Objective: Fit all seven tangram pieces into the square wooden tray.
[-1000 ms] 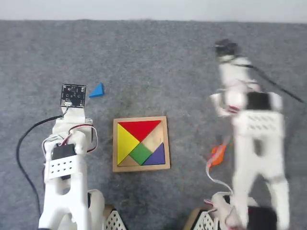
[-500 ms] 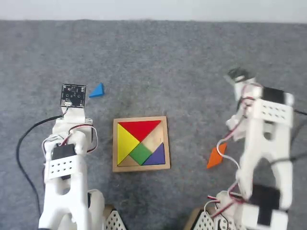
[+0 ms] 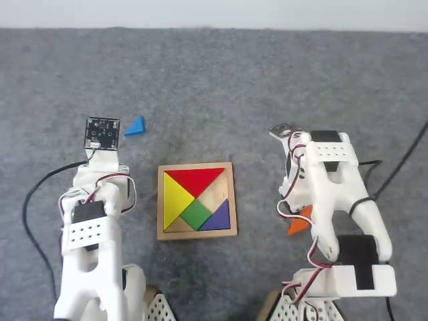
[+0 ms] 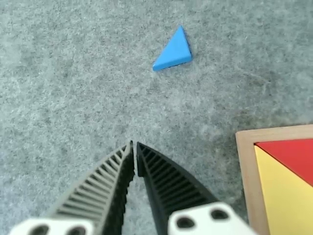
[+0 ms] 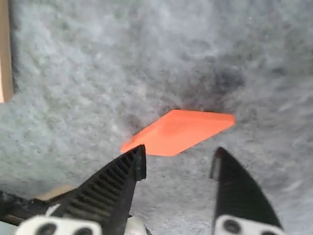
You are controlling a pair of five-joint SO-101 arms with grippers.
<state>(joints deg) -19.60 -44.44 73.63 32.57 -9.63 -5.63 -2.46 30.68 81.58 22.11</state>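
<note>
Right jaws (spread apart) hover over orange piece (image 5: 178, 131).

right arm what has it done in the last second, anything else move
The right gripper drew back from the far side of the table and now hangs open over the orange piece, gripping nothing. The left gripper, blue triangle, tray and orange piece stayed put.
</note>
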